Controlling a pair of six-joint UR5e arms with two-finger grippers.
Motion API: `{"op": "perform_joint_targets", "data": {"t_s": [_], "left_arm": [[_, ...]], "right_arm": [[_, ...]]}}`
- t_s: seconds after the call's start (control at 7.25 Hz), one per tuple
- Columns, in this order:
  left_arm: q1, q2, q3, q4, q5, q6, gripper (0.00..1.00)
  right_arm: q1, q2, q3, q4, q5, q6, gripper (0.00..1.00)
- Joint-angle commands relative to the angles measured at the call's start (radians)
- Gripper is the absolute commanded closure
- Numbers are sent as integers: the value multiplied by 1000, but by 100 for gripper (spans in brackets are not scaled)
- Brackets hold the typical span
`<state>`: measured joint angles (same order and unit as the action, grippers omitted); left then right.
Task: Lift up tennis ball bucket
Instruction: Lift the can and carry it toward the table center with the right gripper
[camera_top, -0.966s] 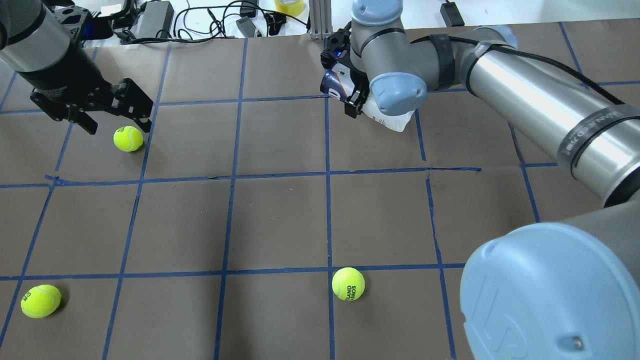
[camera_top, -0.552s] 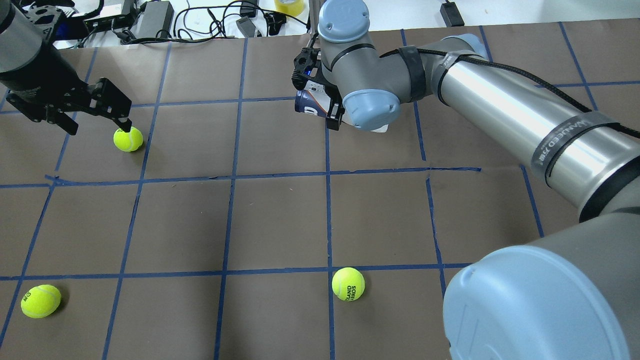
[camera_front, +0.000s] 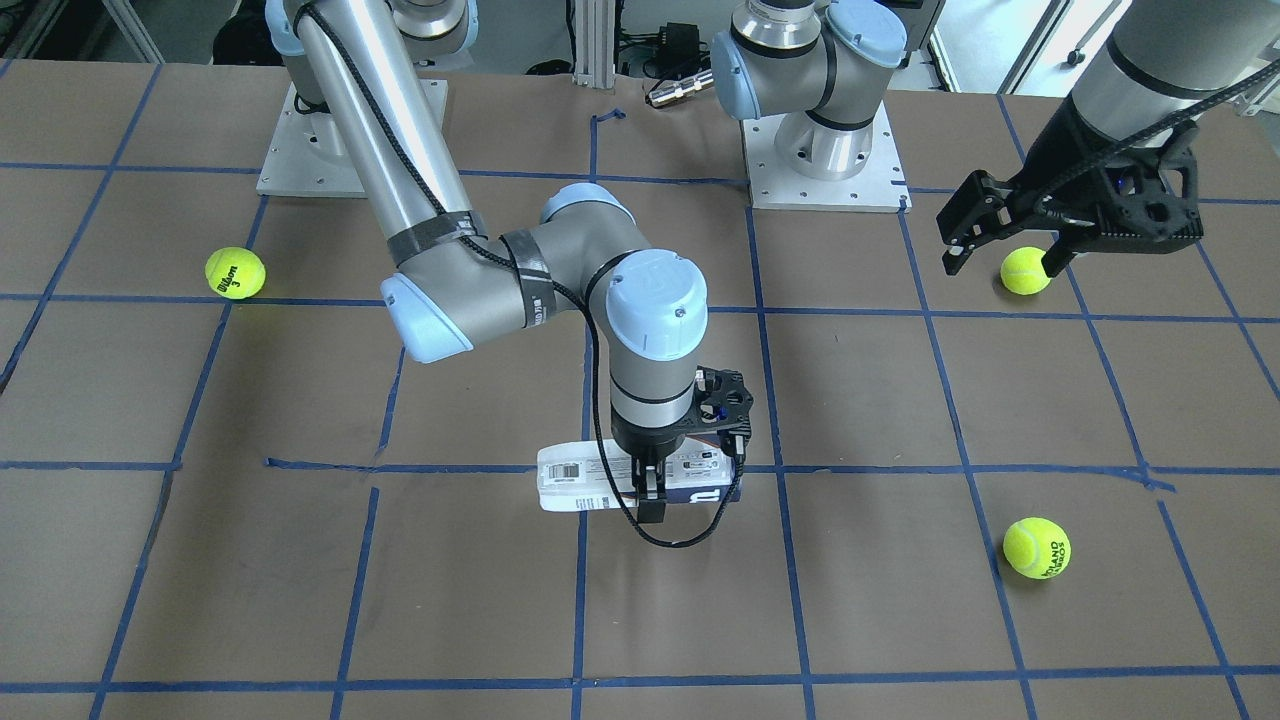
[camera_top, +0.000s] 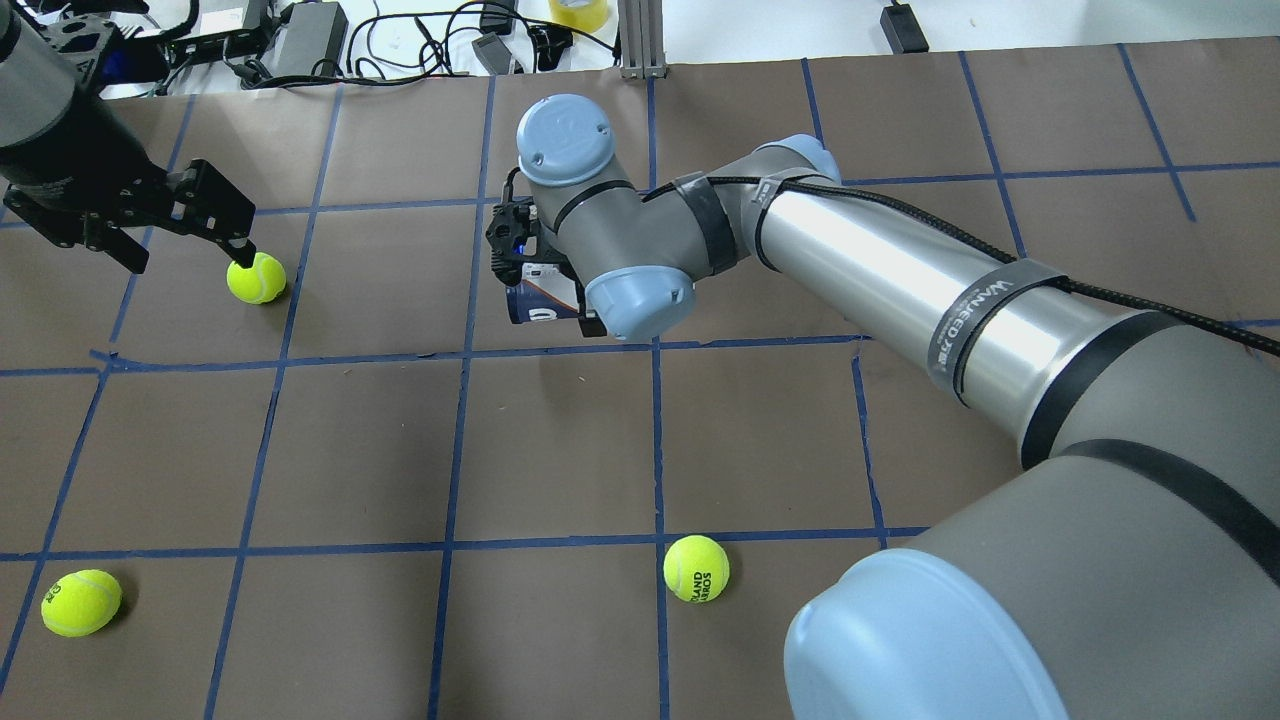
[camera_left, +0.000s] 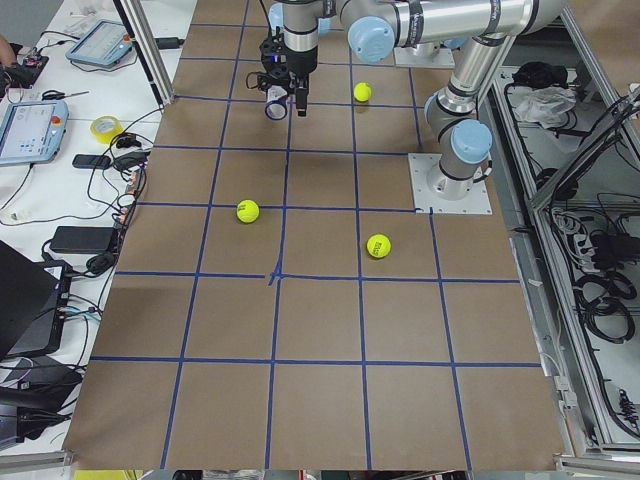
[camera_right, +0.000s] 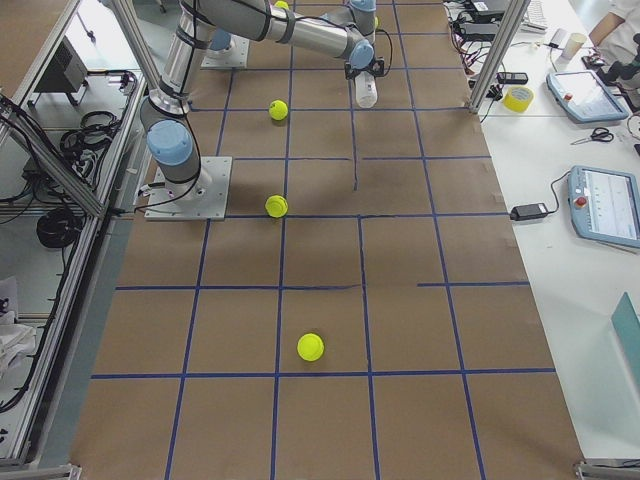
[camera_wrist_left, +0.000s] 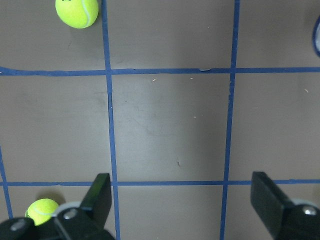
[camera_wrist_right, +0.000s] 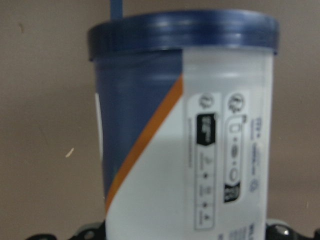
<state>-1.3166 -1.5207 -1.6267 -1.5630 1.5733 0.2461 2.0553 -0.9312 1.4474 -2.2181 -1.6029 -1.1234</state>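
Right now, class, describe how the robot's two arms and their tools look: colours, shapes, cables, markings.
The right arm is a silver tube with grey joints and round light-blue caps; a black cable runs along it under black straps, one with white lettering. The left arm is silver with a black wrist. The right tool and the left tool are black, angular, two-fingered.

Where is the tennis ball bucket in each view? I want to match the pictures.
Front-facing: the tennis ball bucket lies crosswise, low centre.
Overhead: its navy end, upper centre-left.
Exterior left: it is at top, left of centre.
Exterior right: it is at top, right of centre.
Left wrist: a navy sliver at the right edge, perhaps it.
Right wrist: it fills the picture.
Shared landmark: the right gripper clamped on it.
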Motion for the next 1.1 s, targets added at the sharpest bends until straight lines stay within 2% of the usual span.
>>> {"op": "perform_joint_targets", "data": {"t_s": [0.0, 0.28, 0.69, 0.83, 0.97], "left_arm": [[-1, 2, -4, -2, -1, -1, 0], [-1, 2, -5, -2, -1, 1, 0], [-1, 2, -5, -2, -1, 1, 0], [-1, 2, -5, -2, -1, 1, 0], [-1, 2, -5, -2, -2, 1, 0]], "right_arm": [[51, 29, 2, -34, 3, 8, 29], [59, 67, 5, -96, 4, 46, 30], [59, 67, 5, -103, 6, 66, 28], [57, 69, 8, -104, 6, 68, 23], [55, 68, 10, -106, 4, 68, 7]]}}
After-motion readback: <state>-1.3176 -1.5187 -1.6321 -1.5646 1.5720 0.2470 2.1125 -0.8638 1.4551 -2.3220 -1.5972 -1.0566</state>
